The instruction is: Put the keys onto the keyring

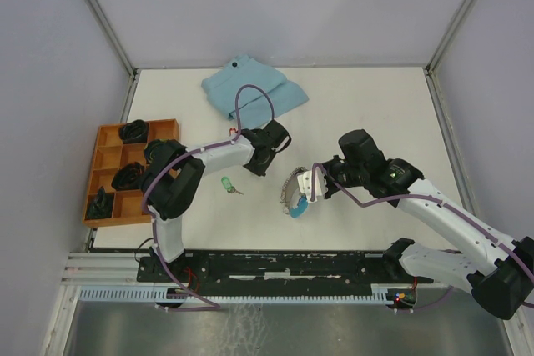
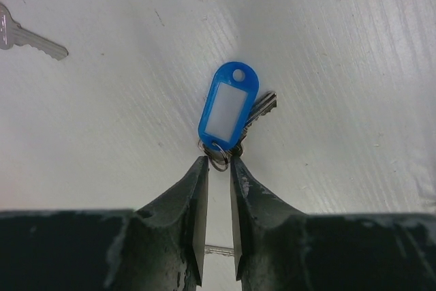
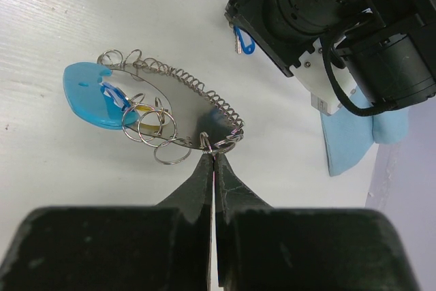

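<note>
The left gripper (image 2: 218,168) stood nearly shut, about to pinch the blue-tagged key (image 2: 228,110) by its ring. The right gripper (image 3: 215,158) was clamped on the keyring (image 3: 180,110). Nothing was threaded yet, and the green-tagged key (image 1: 227,183) lay on the table (image 1: 375,122).

Right jaws pinched (left jaws narrow).

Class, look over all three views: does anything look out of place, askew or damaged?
Nothing looks damaged or spilled. The green-tagged and red-tagged keys lie loose on the table, and the blue cloth sits rumpled and askew.
</note>
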